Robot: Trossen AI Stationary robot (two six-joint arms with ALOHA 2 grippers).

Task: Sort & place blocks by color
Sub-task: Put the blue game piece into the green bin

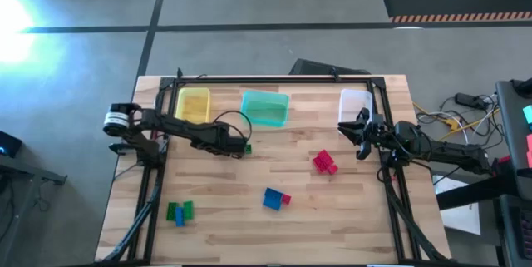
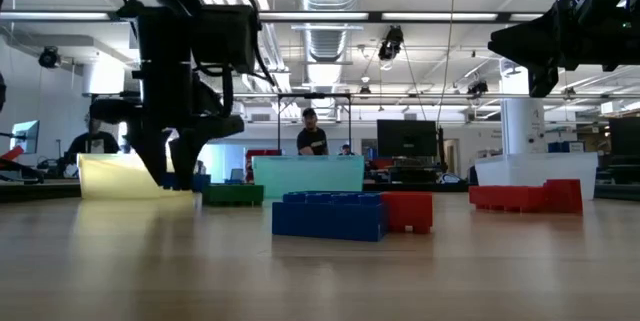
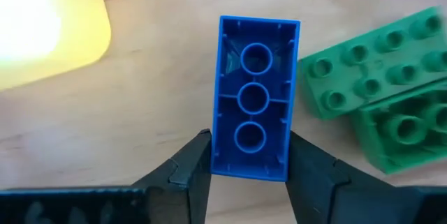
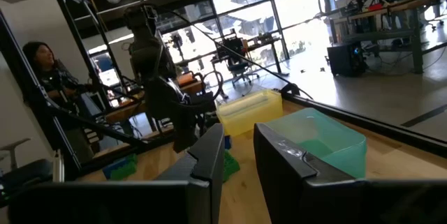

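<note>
High view: I see the left gripper point(image 1: 238, 145) reaching toward table centre, near the far edge, below the yellow bin point(image 1: 192, 104). Right gripper point(image 1: 359, 136) hovers by the right edge, fingers parted, holding nothing.

Left wrist view: fingers clamp a blue block point(image 3: 254, 97), underside showing; green blocks point(image 3: 380, 95) lie just beside.

Along the upper edge of the light wooden table point(image 1: 332, 217) stand three translucent rectangular plastic bins: a yellow bin point(image 1: 192, 104) at upper left, a teal bin point(image 1: 265, 107) at centre, and a clear bin point(image 1: 356, 102) at upper right. Cables point(image 1: 445, 119) lie on the grey floor at right.
</note>
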